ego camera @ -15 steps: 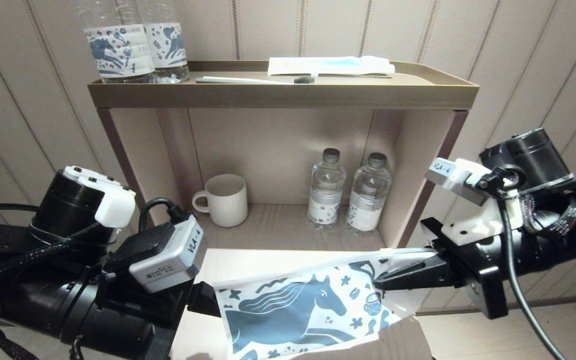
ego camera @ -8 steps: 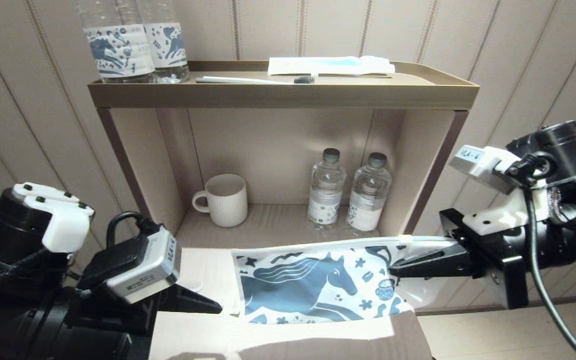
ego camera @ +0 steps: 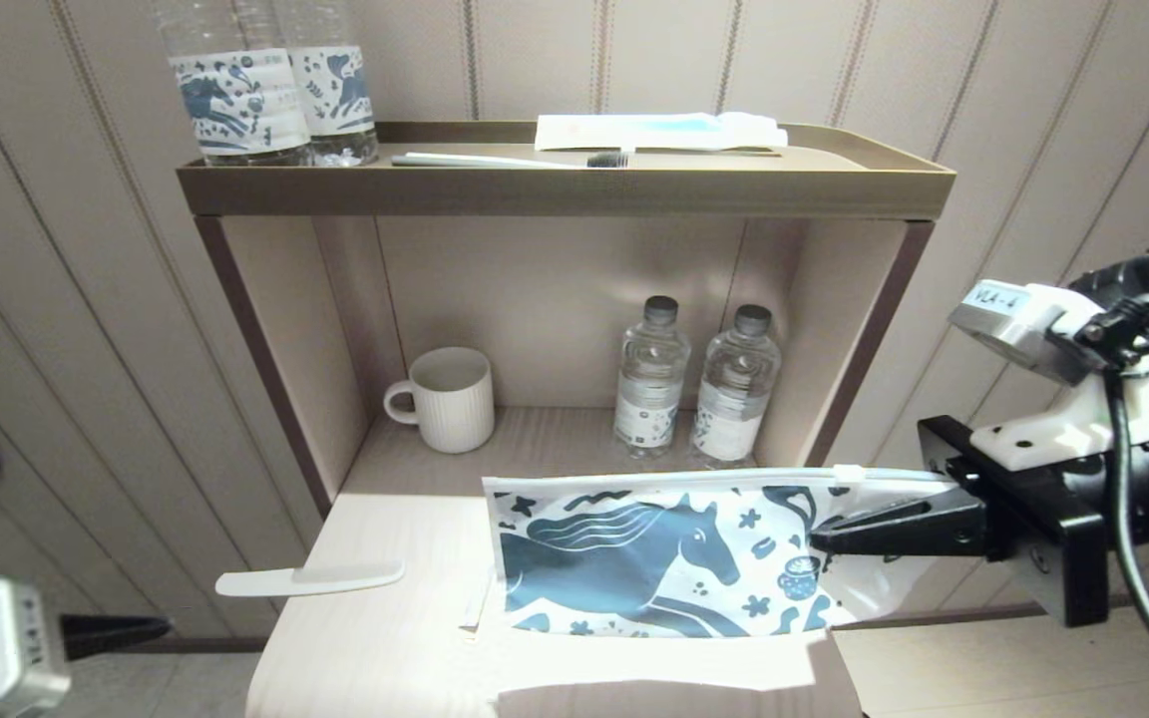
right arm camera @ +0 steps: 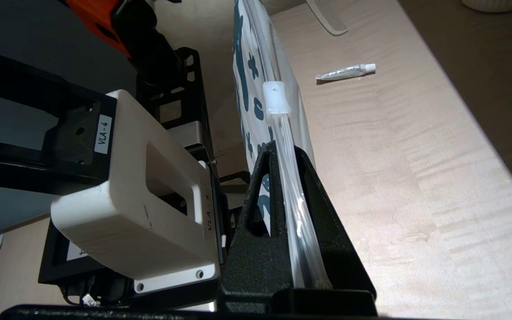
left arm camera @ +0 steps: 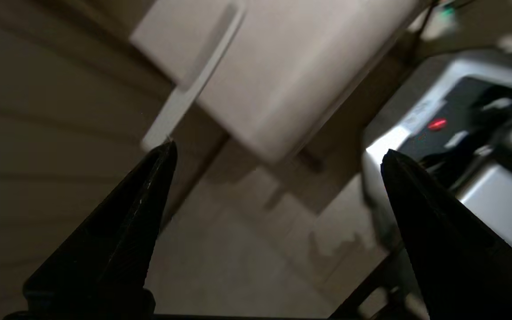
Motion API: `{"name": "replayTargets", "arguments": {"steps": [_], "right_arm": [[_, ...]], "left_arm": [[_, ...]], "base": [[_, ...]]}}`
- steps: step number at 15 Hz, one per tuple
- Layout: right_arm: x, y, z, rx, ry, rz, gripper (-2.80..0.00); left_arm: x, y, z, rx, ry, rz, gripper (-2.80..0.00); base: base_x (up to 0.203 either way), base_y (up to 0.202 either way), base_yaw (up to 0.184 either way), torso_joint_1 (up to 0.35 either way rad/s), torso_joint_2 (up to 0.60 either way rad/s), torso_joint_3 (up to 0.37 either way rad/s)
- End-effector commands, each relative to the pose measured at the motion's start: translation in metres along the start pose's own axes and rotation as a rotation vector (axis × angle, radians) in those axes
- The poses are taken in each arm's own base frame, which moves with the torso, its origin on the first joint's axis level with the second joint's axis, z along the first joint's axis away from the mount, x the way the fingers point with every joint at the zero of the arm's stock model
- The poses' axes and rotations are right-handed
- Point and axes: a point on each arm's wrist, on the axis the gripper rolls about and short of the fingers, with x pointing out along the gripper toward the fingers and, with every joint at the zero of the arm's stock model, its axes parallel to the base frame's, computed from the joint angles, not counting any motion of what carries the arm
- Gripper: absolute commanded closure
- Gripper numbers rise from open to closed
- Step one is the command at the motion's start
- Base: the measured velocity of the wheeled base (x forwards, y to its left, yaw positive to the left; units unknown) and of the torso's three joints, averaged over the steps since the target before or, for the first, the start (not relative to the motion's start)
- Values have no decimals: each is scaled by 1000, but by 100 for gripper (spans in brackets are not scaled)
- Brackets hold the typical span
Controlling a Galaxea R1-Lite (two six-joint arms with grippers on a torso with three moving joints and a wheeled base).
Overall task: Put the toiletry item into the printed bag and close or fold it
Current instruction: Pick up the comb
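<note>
Head view: right hand pinches the printed bag; comb lies beside the wide-open, empty left hand.

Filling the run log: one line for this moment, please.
right tool shut on printed bag | left tool open, empty | comb overhangs table edge, outside bag

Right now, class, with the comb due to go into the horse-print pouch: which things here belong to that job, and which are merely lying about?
Part of the job:
- comb, lying over the table's left edge
- printed pouch, held up by its right end
- right tool, shut on the pouch
- left tool, open, low at the left

Lying about:
- toothbrush
- flat packet
- mug
- water bottles
- small tube
</note>
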Motion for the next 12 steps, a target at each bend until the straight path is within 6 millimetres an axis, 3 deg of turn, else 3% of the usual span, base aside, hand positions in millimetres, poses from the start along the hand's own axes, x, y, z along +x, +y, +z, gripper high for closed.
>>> {"name": "replayTargets", "arguments": {"steps": [1,5,9,12], "right_arm": [[-3,6,3,-15,-11,2,0],[-7,14,1,-24,-18,2,0],[-5,11,0,-15,-21,17,0],[-7,1,-5,15,-32,24,0]], "left_arm": [[-34,-7,-20,75,57,218,-280],[-46,-11,-40,421,303,481,-280],[-14,-10,-46,737,379,545,-280],[5,-8,-46,806,440,519,-280]], "base": [[0,0,0,0,0,0],[0,0,0,0,0,0],[0,0,0,0,0,0],[0,0,0,0,0,0]]}}
